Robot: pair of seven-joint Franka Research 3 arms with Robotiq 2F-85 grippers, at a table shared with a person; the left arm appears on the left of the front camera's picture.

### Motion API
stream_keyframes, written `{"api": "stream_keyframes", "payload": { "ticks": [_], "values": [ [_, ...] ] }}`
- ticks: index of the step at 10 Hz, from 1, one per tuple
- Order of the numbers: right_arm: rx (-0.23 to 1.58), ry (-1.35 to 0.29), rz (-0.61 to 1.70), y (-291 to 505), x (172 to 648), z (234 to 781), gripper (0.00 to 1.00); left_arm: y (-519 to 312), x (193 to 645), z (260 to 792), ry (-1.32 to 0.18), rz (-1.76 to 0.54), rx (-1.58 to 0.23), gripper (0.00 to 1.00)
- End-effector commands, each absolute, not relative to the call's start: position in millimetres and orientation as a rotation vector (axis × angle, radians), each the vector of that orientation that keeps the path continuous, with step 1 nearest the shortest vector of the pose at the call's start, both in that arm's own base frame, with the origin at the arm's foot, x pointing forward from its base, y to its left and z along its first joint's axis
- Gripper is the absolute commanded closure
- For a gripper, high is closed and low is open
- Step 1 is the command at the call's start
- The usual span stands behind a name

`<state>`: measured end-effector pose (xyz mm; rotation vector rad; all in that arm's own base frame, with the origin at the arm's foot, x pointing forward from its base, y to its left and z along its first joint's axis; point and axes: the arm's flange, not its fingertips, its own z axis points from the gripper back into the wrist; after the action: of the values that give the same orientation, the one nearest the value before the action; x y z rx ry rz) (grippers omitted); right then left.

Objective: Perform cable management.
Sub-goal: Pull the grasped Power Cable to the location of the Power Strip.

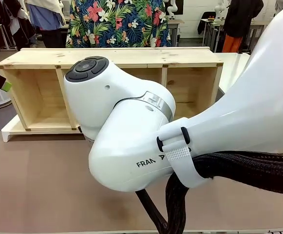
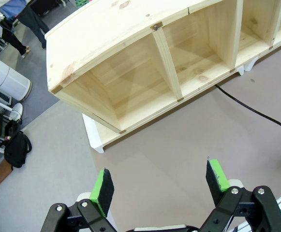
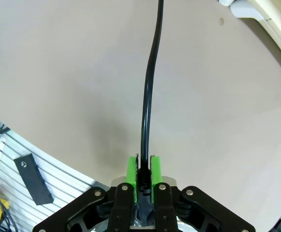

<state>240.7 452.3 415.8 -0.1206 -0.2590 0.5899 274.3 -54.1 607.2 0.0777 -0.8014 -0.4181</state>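
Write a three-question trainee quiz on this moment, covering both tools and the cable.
1. True or false: the right tool is shut on the cable.
2. Pick one: the left tool is A) open with nothing between its fingers, B) shut on the cable, C) shut on nothing.
3. In the left wrist view, at the foot of which piece of furniture does the cable come into sight?
Key: 1 true. 2 A. 3 the wooden shelf.
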Motion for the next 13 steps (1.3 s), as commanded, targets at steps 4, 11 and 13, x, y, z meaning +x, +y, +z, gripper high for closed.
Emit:
{"api": "stream_keyframes", "payload": {
  "ticks": [4, 11, 13],
  "values": [
    [-0.176, -0.218, 0.584, 417, 205, 419, 0.86, -55, 276, 608, -0.813, -0.418, 0.078, 0.0],
    [-0.132, -0.218, 0.377, 319, 206, 438, 0.86, -55, 276, 608, -0.813, -0.418, 0.078, 0.0],
    [-0.107, -0.229, 0.301, 286, 207, 444, 0.86, -55, 276, 608, -0.813, -0.418, 0.078, 0.0]
  ]
}}
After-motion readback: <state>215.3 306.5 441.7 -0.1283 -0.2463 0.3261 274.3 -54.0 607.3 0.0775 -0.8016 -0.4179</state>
